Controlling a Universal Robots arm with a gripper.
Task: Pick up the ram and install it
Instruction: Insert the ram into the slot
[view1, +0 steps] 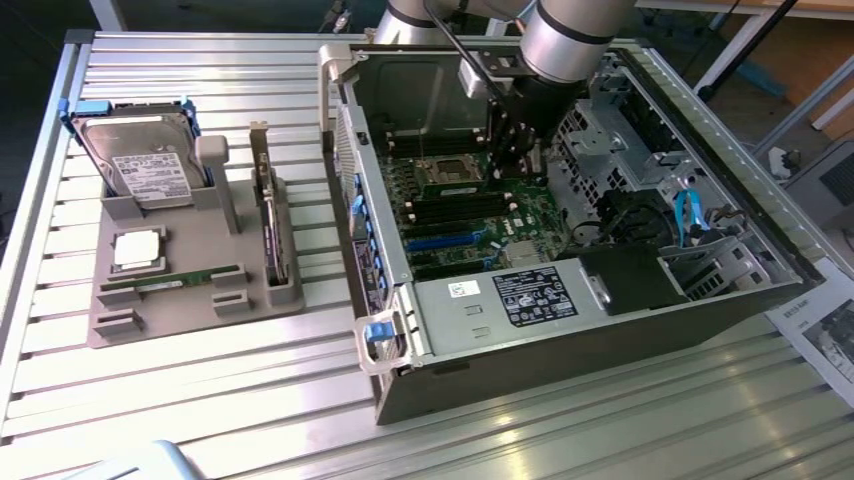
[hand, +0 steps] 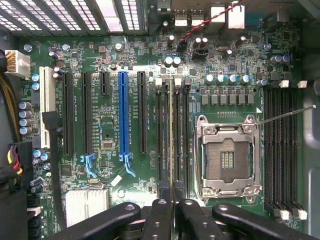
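My gripper (hand: 171, 206) is shut on the ram (hand: 171, 135), which I see edge-on as a thin greenish strip between the two black fingers (hand: 159, 220). The stick stands over the black memory slots (hand: 160, 130) beside the empty processor socket (hand: 227, 157), lined up with their length. Whether it sits in a slot or hangs just above I cannot tell. In the exterior view the gripper (view1: 514, 150) reaches down into the open computer case (view1: 561, 300), above the green motherboard (view1: 467, 215).
A grey holder (view1: 200, 310) at the exterior view's left carries a hard drive (view1: 147, 165), a silver processor (view1: 138, 250), a dark expansion card (view1: 274, 235) and a green stick (view1: 174, 283). Blue cables (view1: 687, 215) and drive cages crowd the case's right side.
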